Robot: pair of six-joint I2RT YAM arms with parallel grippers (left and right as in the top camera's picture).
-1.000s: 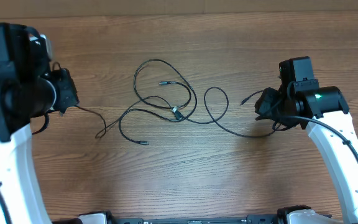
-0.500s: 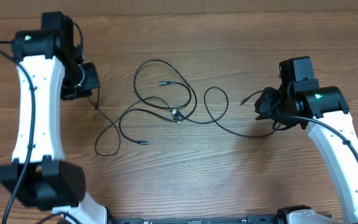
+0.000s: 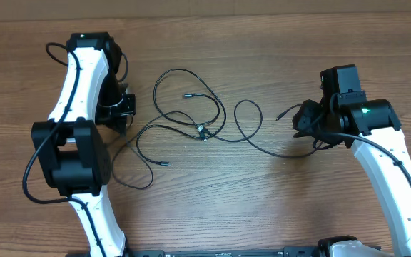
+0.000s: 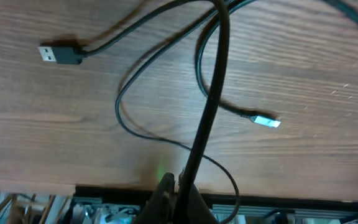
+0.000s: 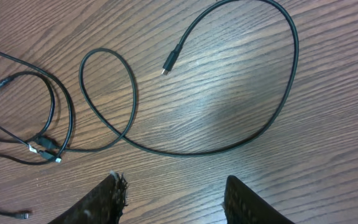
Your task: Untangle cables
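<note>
Left arm has swung in from the far left toward centre, dragging its strand along. The slack loop [image 3: 130, 178] now lies beside the arm. Right arm hasn't moved.

Left tool [image 4: 179, 190]: pinched narrow on one strand [image 4: 211, 87], which rises from the fingers up through the wrist view. On the desk [image 4: 328, 56] beyond it, a USB plug [image 4: 58, 54] sits upper left and a small plug [image 4: 266, 121] to the right, too blurred to identify. From overhead this tool sits just left of the cables [image 3: 184, 107].

Right tool [image 5: 176, 199]: wide, nothing between the fingers. It is clear of the cables, at the right side of the desk. A big curve of cable [image 5: 278, 106] lies in front of it, with its free plug end [image 5: 169, 65] inside the curve, flat on the wood.

The cables are mid-desk and still crossed at one knot [image 3: 203, 130], with loops spreading up and left of it. One free end [image 3: 166, 164] lies below the knot, and a strand runs right toward the right tool.
</note>
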